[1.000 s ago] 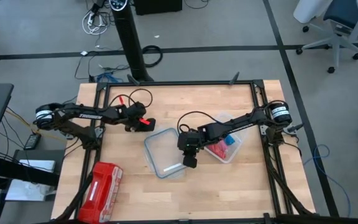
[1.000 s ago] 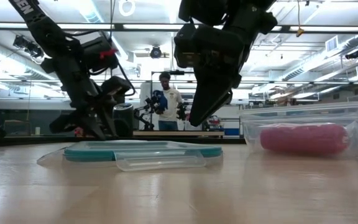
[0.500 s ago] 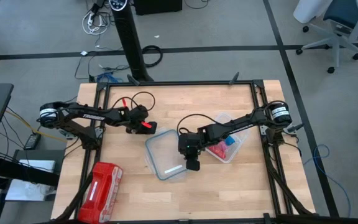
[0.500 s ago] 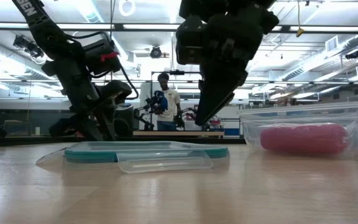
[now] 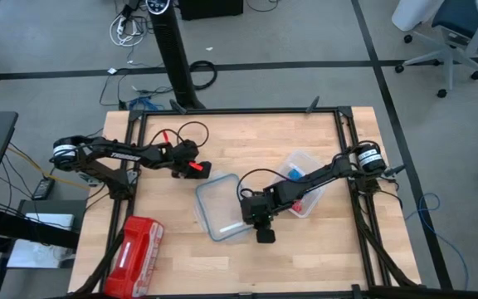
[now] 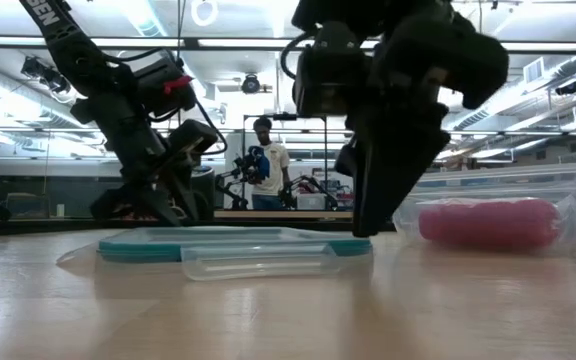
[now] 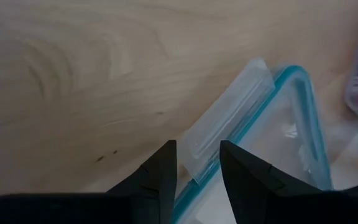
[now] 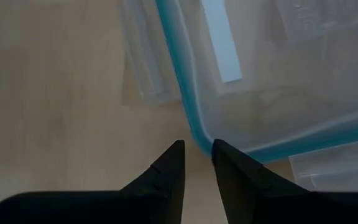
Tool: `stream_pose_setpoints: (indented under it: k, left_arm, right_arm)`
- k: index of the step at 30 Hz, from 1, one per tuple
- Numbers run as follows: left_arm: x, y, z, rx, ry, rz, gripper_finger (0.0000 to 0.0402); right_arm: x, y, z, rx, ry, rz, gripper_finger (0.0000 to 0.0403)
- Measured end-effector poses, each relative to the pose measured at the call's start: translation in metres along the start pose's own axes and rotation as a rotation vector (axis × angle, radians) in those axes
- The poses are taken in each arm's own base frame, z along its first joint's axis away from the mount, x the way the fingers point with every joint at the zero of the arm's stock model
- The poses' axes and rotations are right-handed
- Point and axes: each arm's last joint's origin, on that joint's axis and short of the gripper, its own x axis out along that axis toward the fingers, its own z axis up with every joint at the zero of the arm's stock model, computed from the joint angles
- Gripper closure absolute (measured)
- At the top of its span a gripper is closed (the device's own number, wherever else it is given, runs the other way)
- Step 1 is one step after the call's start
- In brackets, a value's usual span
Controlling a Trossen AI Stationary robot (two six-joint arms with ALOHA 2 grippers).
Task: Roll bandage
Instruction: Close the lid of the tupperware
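Note:
A clear lid with a teal rim [image 5: 220,206] lies flat on the table's middle. My left gripper [image 5: 196,169] is open at the lid's far left corner, its fingers either side of a clear clasp tab [image 7: 219,127]. My right gripper [image 5: 265,234] points down at the lid's near right corner [image 8: 197,138], its fingers a narrow gap apart. A clear container [image 5: 312,202] stands right of the lid, under my right arm. A patch of blue in it [image 5: 292,174] is the bandage, as far as I can tell. My left gripper has the tab's end [image 7: 196,158] between its fingers, slanting down from the table's left; whether they touch it I cannot tell. My right gripper has the lid's rounded corner rim at the gap between its fingertips; whether they touch it I cannot tell.
A pink-red roll [image 6: 488,222] lies in the container [image 6: 568,190]. A red plastic-wrapped pack [image 5: 135,256] lies at the near left corner. A black frame [image 5: 239,111] borders the table. Bare wood is free along the near edge and at the far middle.
My right gripper has gone toward the table's near edge and a little right, sinking and turning, from over the lid's right side to its near right corner.

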Motion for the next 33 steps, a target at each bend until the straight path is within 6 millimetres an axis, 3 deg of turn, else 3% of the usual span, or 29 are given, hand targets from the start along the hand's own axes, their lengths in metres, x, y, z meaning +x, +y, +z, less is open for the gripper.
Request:
stream_pose_setpoints:
  k: [5, 33]
  left_arm:
    - [0.000, 0.000, 0.000, 0.000, 0.009, -0.008, 0.0275]
    - [0.001, -0.016, -0.002, 0.058, -0.052, -0.120, 0.0280]
  right_arm:
    - [0.012, -0.002, -0.001, 0.039, 0.017, 0.004, 0.0319]
    - [0.007, -0.018, 0.009, 0.000, 0.006, -0.032, 0.0329]
